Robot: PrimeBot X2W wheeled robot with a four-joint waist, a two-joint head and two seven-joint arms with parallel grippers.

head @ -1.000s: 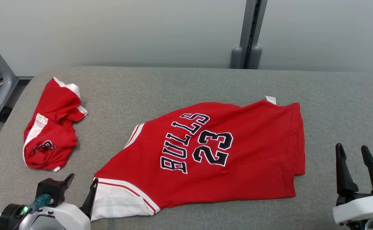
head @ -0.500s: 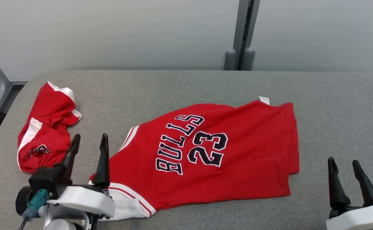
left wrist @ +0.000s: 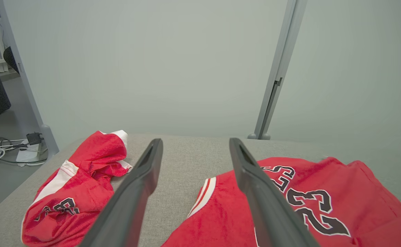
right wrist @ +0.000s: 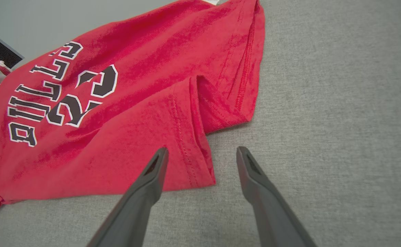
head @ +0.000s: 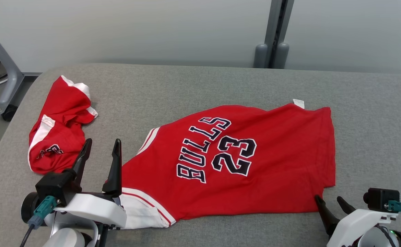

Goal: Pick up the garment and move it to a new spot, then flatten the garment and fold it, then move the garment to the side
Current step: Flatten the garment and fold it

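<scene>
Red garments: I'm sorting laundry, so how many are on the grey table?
2. The flat jersey printed BULLS 23 lies in the middle of the table. The crumpled red-and-white garment sits near its left edge, apart from the jersey. None seems hidden.

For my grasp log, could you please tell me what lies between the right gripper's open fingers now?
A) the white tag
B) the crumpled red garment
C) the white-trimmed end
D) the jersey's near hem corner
D: in the right wrist view, the right gripper has its open fingers framing the hem corner of the jersey.
</scene>
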